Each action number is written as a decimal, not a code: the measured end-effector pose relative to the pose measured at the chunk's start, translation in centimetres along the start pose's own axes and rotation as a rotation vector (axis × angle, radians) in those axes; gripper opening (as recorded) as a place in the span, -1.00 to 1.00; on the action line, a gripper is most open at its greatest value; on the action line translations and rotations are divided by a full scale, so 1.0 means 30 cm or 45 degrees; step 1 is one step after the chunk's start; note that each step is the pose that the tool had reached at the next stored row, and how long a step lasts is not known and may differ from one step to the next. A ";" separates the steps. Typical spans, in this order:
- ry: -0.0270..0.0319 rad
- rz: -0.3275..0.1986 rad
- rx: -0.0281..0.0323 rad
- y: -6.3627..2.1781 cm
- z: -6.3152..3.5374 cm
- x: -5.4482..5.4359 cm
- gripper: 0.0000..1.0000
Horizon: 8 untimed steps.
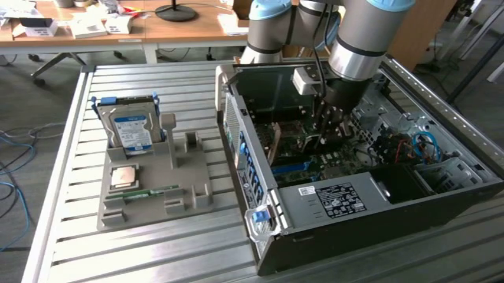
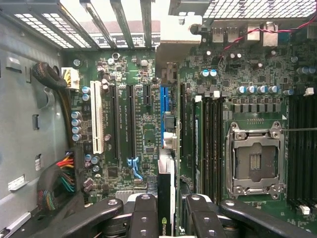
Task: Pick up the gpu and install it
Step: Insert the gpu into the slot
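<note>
The gpu [image 2: 166, 198] is a thin card seen edge-on, pinched between my two black fingers [image 2: 143, 215]. My gripper [image 2: 166, 210] is shut on it. Its metal bracket end [image 2: 176, 34] reaches toward the slotted back panel of the case. The card runs along and just above the blue slot [image 2: 164, 99] on the motherboard; I cannot tell whether it touches the slot. In the exterior view the arm reaches down into the open computer case [image 1: 260, 236], with the gripper [image 1: 321, 137] low over the board and the gpu's tan-brown face [image 1: 275, 144] standing upright beside it.
A grey holder tray [image 1: 189, 194] on the slatted table carries a silver hard drive [image 1: 131, 132], a square processor chip [image 1: 124, 175] and a green memory stick [image 1: 146, 193]. Inside the case are the empty processor socket [image 2: 255, 158], cable bundles [image 2: 57, 186] and the power supply [image 1: 339, 200].
</note>
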<state>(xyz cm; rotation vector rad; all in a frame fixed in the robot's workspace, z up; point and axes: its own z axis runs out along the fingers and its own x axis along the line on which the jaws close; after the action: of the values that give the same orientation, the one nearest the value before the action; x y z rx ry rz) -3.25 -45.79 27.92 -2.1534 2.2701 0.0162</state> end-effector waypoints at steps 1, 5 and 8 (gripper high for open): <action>-0.0001 0.000 0.0000 0.000 0.000 0.000 -0.47; -0.0006 0.000 0.0003 0.006 0.001 0.000 -0.47; -0.0007 0.000 0.0002 0.017 0.002 0.001 -0.47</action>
<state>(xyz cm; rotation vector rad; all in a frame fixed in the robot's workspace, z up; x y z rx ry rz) -3.76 -45.78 27.86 -2.1530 2.2697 0.0166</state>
